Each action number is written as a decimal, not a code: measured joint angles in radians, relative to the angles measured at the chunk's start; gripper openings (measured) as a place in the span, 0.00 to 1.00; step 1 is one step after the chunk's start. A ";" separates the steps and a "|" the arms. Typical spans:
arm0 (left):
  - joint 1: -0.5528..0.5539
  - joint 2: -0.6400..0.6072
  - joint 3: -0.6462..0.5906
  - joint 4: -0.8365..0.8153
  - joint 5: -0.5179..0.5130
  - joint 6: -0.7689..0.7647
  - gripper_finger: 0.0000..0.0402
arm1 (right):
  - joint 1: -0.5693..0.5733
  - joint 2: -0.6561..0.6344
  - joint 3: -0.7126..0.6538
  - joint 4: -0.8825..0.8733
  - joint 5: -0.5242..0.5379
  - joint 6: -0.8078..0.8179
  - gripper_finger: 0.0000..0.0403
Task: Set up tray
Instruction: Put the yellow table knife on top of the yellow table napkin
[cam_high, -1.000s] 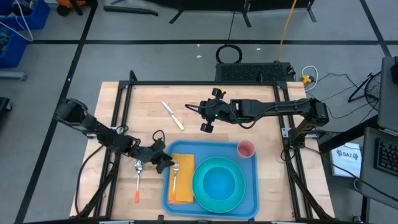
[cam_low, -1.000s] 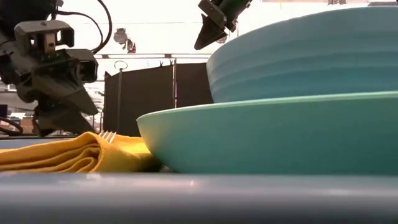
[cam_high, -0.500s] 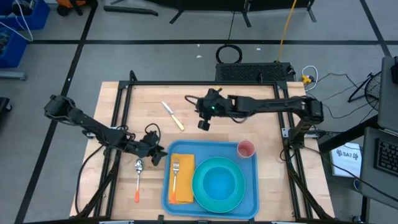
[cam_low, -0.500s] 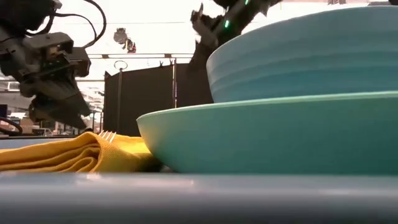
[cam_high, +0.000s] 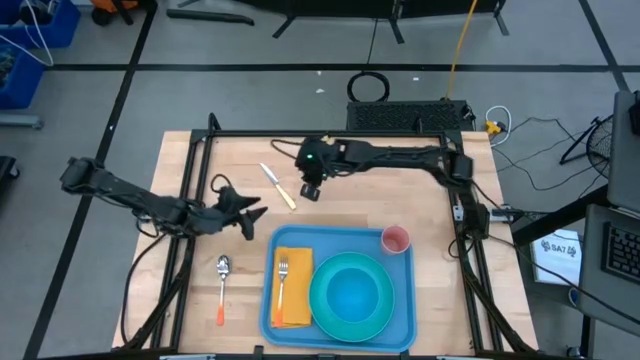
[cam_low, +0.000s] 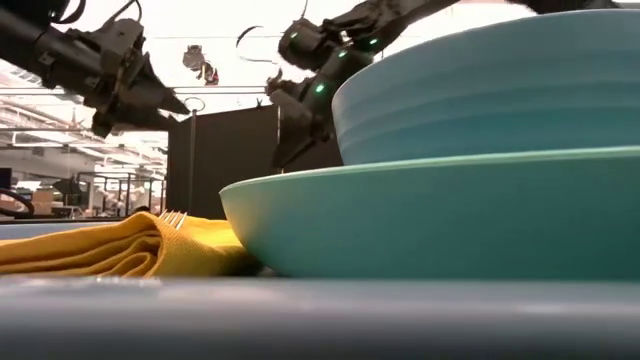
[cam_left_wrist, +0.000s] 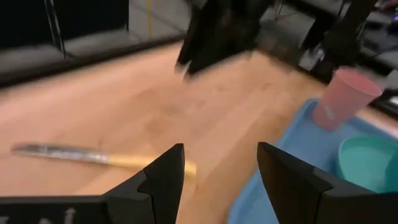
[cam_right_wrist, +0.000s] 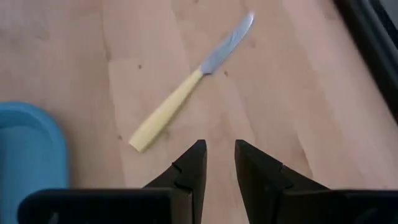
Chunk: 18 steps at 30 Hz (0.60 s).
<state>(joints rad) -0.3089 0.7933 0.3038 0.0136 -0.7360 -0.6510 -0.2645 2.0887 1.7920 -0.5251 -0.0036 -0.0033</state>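
Note:
The blue tray (cam_high: 403, 272) lies at the table's near edge. On it are a turquoise plate (cam_high: 322, 300) with a bowl (cam_low: 480, 90) in it, a pink cup (cam_high: 396, 240), and a yellow napkin (cam_high: 297, 305) with a fork (cam_high: 282, 278) lying on it. A yellow-handled knife (cam_right_wrist: 186, 87) lies flat on the wood beyond the tray. My right gripper (cam_right_wrist: 217, 149) hangs well above the table, to the right of the knife's handle end, its fingers a narrow gap apart with nothing between them. My left gripper (cam_left_wrist: 221, 152) hovers open left of the tray's far left corner, touching nothing.
An orange-handled spoon (cam_high: 221, 290) lies on the wood left of the tray. A black metal frame (cam_high: 190, 170) runs along the table's left, far and right sides. Bare wood lies between the knife and the tray's far rim.
My left gripper has risen from beside the napkin and fork and drawn back toward the table's far left, tipping from pointing down to nearly level. My right gripper has reached leftward and come down toward the knife. The fork stays on the napkin.

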 joint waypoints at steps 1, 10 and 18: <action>0.006 -0.010 0.001 0.011 -0.003 0.020 0.52 | 0.003 0.030 0.034 -0.023 0.002 -0.015 0.19; 0.023 -0.047 0.001 0.020 0.001 0.099 0.52 | 0.026 0.184 0.163 -0.018 -0.012 -0.021 0.26; 0.023 -0.046 0.001 0.021 0.002 0.107 0.52 | 0.059 0.218 0.156 0.048 -0.058 0.045 0.28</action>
<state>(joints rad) -0.2863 0.7469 0.3046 0.0341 -0.7338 -0.5442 -0.2058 2.3066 1.9480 -0.4772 -0.0620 0.0419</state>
